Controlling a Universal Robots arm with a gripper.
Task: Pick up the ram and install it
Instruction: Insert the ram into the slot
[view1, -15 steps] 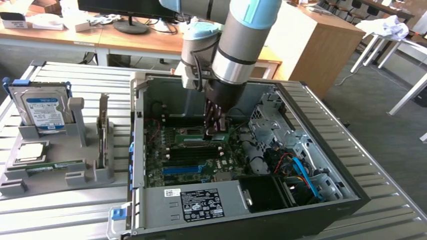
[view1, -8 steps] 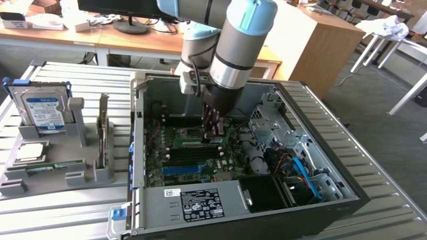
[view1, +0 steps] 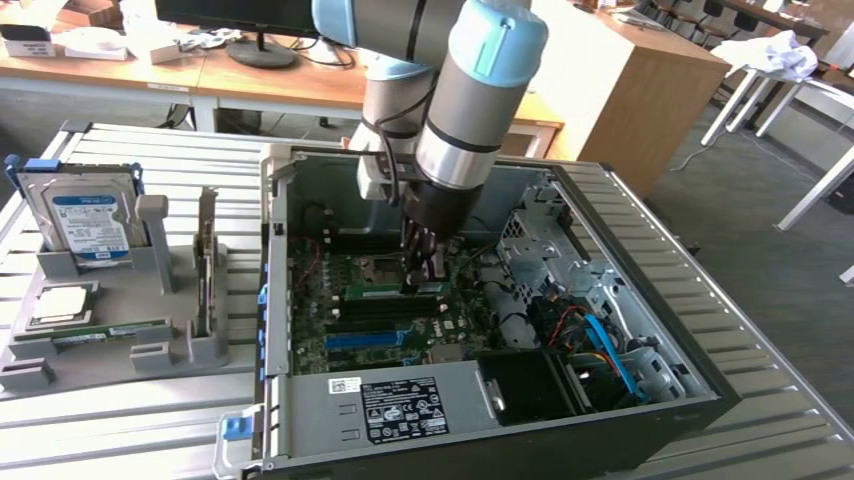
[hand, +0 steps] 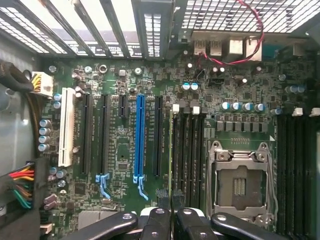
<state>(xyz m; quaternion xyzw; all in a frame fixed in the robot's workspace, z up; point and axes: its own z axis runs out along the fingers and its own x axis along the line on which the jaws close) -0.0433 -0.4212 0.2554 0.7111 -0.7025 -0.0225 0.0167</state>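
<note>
Ram (view1: 378, 290): long, narrow green board, seen as a thin green bar lying level just beside the processor socket (view1: 379, 264), on the side facing the black memory slots (view1: 380, 312) and parallel to them. Green shows on either side of the fingers. Cannot tell whether it is seated in a slot or just above one.

Arm (view1: 461, 110): grey and blue, comes down steeply into the open computer case (view1: 641, 290), wrist near vertical over the socket's edge. Gripper (view1: 424, 280) is pinched on the ram. In the wrist view the black fingers (hand: 155, 222) stand nearly together, a thin dark edge in the narrow gap, close beside the socket.

Second green stick (view1: 100, 332) lies flat in a grey rack (view1: 160, 350), well apart from the socket, outside the case.
</note>
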